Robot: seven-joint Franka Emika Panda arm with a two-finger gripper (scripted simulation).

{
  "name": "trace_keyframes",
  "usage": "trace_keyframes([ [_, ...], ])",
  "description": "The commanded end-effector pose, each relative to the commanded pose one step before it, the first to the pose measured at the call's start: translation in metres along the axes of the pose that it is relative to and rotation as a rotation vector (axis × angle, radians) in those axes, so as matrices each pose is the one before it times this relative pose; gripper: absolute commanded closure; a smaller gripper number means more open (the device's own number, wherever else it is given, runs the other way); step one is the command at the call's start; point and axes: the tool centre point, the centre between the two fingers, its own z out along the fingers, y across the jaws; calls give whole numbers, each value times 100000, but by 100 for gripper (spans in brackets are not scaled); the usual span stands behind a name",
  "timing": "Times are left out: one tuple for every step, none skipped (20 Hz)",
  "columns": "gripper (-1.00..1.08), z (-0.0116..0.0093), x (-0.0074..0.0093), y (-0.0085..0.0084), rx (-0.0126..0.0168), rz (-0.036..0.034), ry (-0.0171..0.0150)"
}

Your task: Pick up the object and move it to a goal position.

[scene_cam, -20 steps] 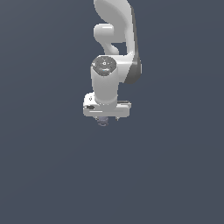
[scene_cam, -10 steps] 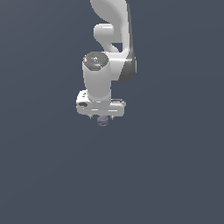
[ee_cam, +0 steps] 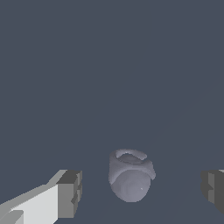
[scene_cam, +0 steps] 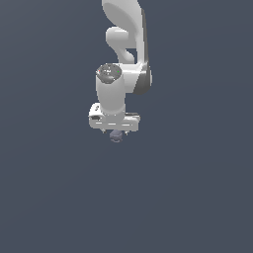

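Note:
The object (ee_cam: 130, 177) is a small dull grey-purple rounded lump with a ring-like collar on top. In the wrist view it lies on the flat grey floor between my two fingers. My gripper (ee_cam: 142, 190) is open: one dark finger pad (ee_cam: 70, 192) and the other (ee_cam: 214, 188) stand well apart on either side of the object, touching nothing. In the exterior view the white gripper bar (scene_cam: 114, 121) hangs straight over the object (scene_cam: 116, 137), which peeks out just below it. The fingertips just show there.
A plain dark grey floor (scene_cam: 197, 197) fills both views. The white arm (scene_cam: 126, 29) rises from the gripper to the exterior view's upper edge. No other objects or marker show.
The wrist and gripper bar have shifted slightly toward the exterior view's left and settled over the object. The object has stayed in place.

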Motion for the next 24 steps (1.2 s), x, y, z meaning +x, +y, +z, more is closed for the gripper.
trace_keyframes([
  [-92, 1095, -932, 109, 327, 1383, 537],
  [-92, 485, -447, 61, 141, 654, 268],
  [-92, 479, -461, 65, 133, 663, 269],
  [-92, 440, -441, 66, 116, 625, 251],
  [-92, 400, -419, 69, 102, 591, 235],
  [-92, 365, -395, 65, 88, 546, 216],
  [-92, 329, -369, 65, 76, 509, 200],
  [-92, 295, -342, 61, 64, 464, 182],
  [-92, 263, -313, 58, 55, 424, 165],
  [-92, 232, -283, 53, 45, 378, 147],
  [-92, 201, -252, 50, 38, 339, 131],
  [-92, 172, -220, 45, 31, 294, 114],
  [-92, 144, -188, 38, 25, 248, 96],
  [-92, 117, -154, 31, 19, 203, 78],
  [-92, 91, -121, 24, 14, 157, 61],
  [-92, 65, -86, 17, 10, 111, 43],
  [-92, 39, -52, 9, 6, 64, 25],
  [-92, 17, -17, -8, 0, 0, 0],
  [-92, -59, 84, -2, -18, -109, -118],
  [-92, 31, -2, 0, 0, 0, 0],
  [-92, 92, -5, -1, 0, 0, 0],
  [-92, 153, -8, -2, 0, 0, 0],
  [-92, 213, -11, -2, 0, 0, 0],
  [-92, 272, -14, -3, 0, 0, 0],
])
